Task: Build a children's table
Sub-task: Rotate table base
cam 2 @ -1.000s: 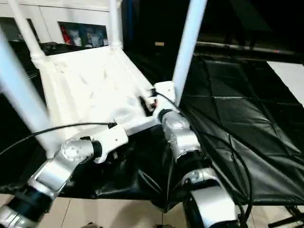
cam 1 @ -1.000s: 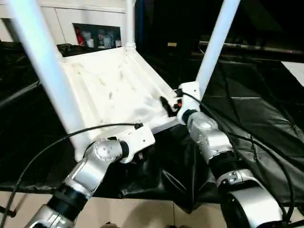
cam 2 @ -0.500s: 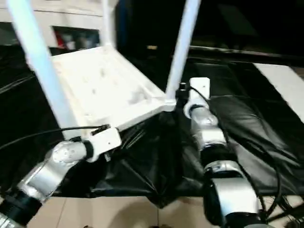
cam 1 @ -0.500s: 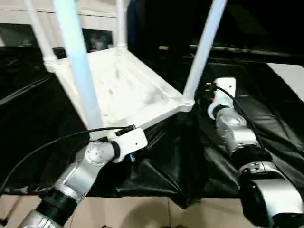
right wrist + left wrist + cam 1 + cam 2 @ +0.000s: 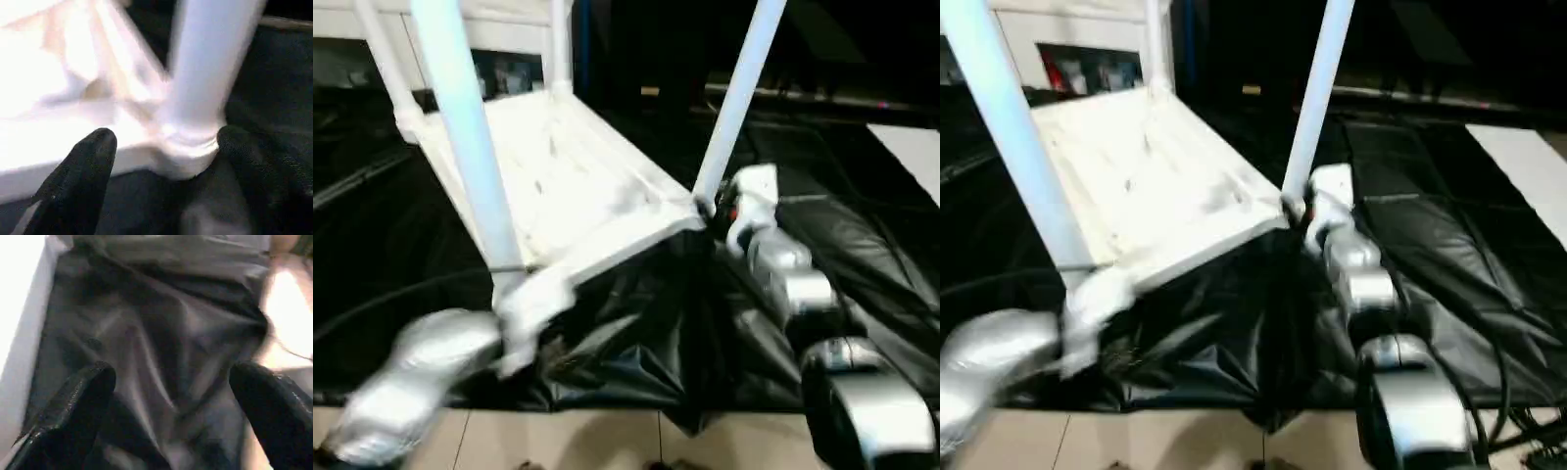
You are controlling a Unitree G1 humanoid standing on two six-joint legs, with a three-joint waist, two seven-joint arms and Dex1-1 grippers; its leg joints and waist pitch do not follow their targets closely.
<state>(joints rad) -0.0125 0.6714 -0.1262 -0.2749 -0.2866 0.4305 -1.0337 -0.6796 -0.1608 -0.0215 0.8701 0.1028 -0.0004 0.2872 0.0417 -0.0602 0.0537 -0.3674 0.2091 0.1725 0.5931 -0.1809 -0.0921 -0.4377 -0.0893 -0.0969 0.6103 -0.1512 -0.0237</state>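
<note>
Black sheeting (image 5: 862,245) is covering the bench, with a white glass-door cabinet (image 5: 509,44) standing behind its far edge. Right gripper (image 5: 164,147) is standing open, its two black fingers (image 5: 78,176) flanking the near-right corner socket (image 5: 188,152) of the children's table, one to each side and gripping nothing; whether either pad is touching the plastic cannot be told. Left gripper (image 5: 171,396) is likewise open and empty, pointing at bare sheeting just beside a white edge (image 5: 24,347) of the top.

Outward from the grippers, the white top (image 5: 558,186) is lying underside-up towards the bench's near-left part, and all four legs are rising from their sockets: near-left (image 5: 460,137), near-right (image 5: 739,98), far-left (image 5: 382,59), far-right (image 5: 558,44).

Risk, as judged: with neither gripper holding, a sideways knock against the near-right leg could slide the top across the slack sheeting or loosen a leg not fully seated.
</note>
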